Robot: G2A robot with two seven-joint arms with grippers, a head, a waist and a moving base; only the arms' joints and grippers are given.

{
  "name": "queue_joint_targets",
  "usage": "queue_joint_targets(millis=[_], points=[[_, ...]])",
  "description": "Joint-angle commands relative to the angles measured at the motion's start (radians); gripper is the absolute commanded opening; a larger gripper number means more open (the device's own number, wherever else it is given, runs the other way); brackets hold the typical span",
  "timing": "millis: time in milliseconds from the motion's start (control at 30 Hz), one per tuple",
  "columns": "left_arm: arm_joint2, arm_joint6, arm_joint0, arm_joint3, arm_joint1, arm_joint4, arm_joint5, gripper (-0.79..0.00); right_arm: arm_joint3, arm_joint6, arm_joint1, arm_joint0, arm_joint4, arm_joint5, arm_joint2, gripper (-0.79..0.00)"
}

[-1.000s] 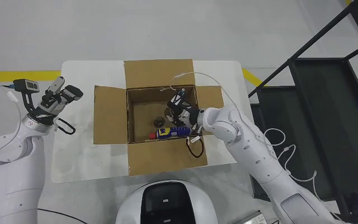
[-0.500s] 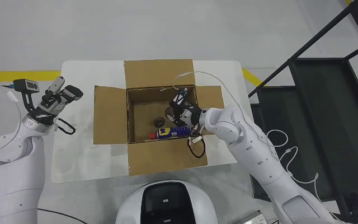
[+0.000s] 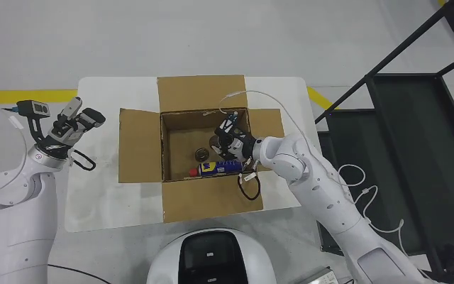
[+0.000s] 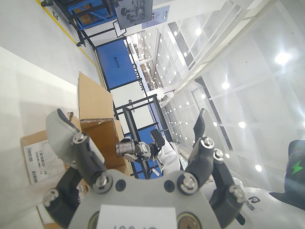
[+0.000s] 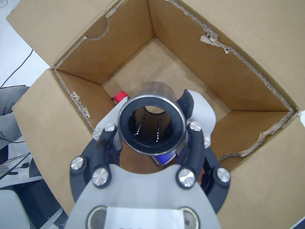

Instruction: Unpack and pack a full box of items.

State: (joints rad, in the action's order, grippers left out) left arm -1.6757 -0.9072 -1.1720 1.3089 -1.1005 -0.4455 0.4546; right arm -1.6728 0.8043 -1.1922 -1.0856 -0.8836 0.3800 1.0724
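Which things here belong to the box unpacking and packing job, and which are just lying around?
Part of the job: cardboard box; metal sleeve held by the right gripper; spray can and dark round item lying inside; left gripper, open, off to the side.

Just lying about: white table; black metal structure; yellow floor line.

Top view overhead, right wrist close above shared box

A white bench spreads below my left end effector, and a yellow floor line passes near it, off the bench. A dark screen hangs far beyond it. A black metal frame stands well apart from my right end effector, on its outer side.
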Motion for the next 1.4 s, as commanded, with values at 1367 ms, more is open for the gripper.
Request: queue_joint_targets(millis=[1367], points=[[0.0,0.0,0.0,0.0,0.0,0.0,0.0,0.0,-0.109,-0.04,0.024,-0.078,0.018,0.018,0.121,-0.785]])
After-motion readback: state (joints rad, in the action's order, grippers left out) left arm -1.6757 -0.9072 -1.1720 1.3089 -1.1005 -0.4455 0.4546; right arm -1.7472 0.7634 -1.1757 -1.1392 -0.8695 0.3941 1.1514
